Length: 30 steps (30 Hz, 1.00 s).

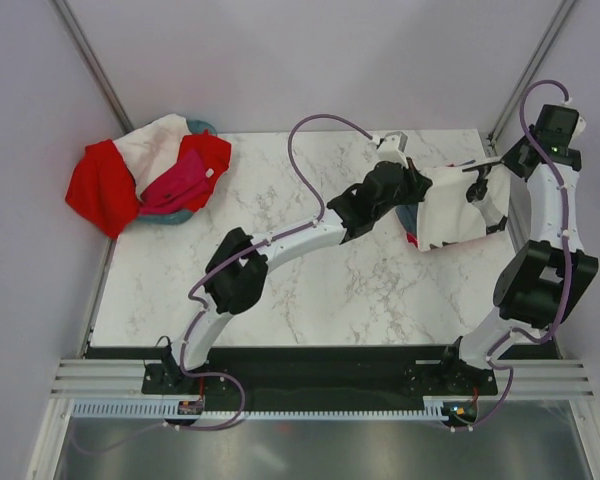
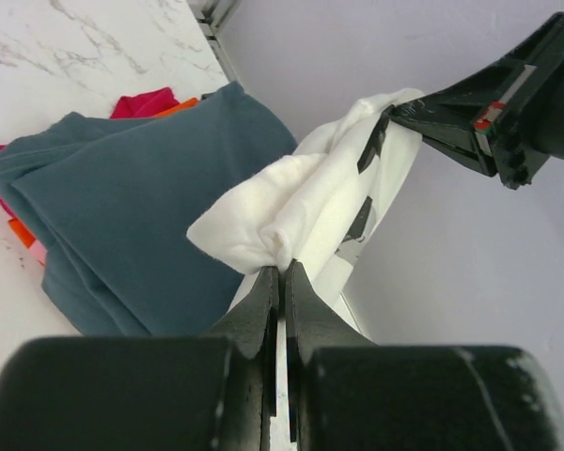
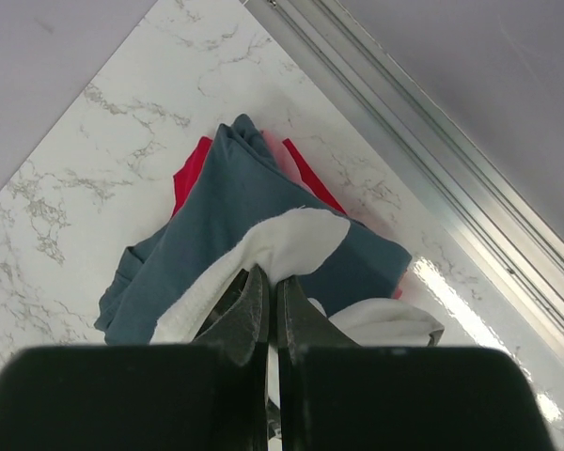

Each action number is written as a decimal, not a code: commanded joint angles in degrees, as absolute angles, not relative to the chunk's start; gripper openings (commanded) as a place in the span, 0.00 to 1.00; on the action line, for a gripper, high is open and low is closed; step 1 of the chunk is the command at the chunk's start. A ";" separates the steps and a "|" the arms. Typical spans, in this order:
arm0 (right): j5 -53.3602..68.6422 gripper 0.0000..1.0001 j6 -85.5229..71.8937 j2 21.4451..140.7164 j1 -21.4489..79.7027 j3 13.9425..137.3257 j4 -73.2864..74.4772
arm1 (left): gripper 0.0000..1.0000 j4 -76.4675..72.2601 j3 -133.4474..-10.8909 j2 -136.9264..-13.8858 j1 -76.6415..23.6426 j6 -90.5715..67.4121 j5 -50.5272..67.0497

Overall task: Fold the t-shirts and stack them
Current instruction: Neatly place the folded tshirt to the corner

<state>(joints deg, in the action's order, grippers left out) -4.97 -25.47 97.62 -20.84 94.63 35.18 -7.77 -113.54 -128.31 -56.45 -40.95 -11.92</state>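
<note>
A white t-shirt (image 1: 458,205) hangs stretched above the table's far right corner, held between both arms. My left gripper (image 2: 284,268) is shut on one bunched edge of it (image 2: 301,197). My right gripper (image 3: 273,274) is shut on another edge (image 3: 301,235), and it also shows in the left wrist view (image 2: 395,117). Under the white shirt lies a folded slate grey-blue t-shirt (image 3: 235,188) on top of red (image 3: 190,174) and coral pink (image 2: 23,230) ones. At the far left, red (image 1: 100,185), white (image 1: 155,140) and magenta (image 1: 180,180) t-shirts lie heaped.
The heap at the far left covers a round teal basket (image 1: 202,128) and hangs over the marble table's (image 1: 310,280) left edge. A metal frame rail (image 3: 432,132) runs close along the table's right edge beside the folded stack. Grey walls enclose the table.
</note>
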 commanded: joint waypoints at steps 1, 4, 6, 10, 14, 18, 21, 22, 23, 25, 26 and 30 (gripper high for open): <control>-4.83 0.00 -26.19 99.40 -21.18 98.26 29.27 | 0.02 -10.72 -116.72 -129.37 -54.15 -43.59 -14.06; -4.92 0.00 -26.01 102.21 -20.39 99.66 28.83 | 0.02 -10.90 -119.08 -131.48 -52.92 -43.77 -13.62; -4.66 0.00 -26.19 104.49 -19.52 101.42 28.74 | 0.02 -11.51 -120.67 -133.15 -52.30 -43.42 -13.80; -5.54 0.00 -26.10 108.80 -18.46 104.67 28.39 | 0.02 -13.36 -121.90 -136.22 -50.46 -44.99 -13.18; -2.74 0.00 -26.28 115.12 -18.28 108.71 28.04 | 0.02 -14.15 -123.22 -140.35 -48.87 -49.48 -11.96; -1.41 0.01 -26.81 120.92 -18.28 112.58 27.69 | 0.03 -16.34 -123.49 -143.95 -47.90 -50.36 -11.60; -0.18 0.17 -26.89 123.39 -18.28 114.17 27.34 | 0.16 -17.92 -123.57 -145.45 -47.20 -49.58 -11.17; 1.65 0.34 -26.81 124.96 -18.19 115.21 26.81 | 0.22 -18.71 -123.66 -145.89 -46.85 -49.48 -10.64; 2.19 0.45 -26.89 125.59 -18.19 115.75 26.98 | 0.31 -19.07 -123.66 -146.68 -46.67 -49.57 -9.94; 2.37 0.78 -27.77 126.03 -18.19 116.28 27.42 | 0.73 -19.60 -123.66 -146.78 -45.62 -48.87 -8.45; 2.20 0.82 -28.03 125.69 -18.19 116.11 27.60 | 0.79 -19.34 -123.23 -146.08 -45.27 -48.26 -7.05; -1.47 0.84 -26.99 120.60 -17.32 113.04 27.60 | 0.82 -18.81 -116.91 -138.88 -43.86 -43.79 -8.70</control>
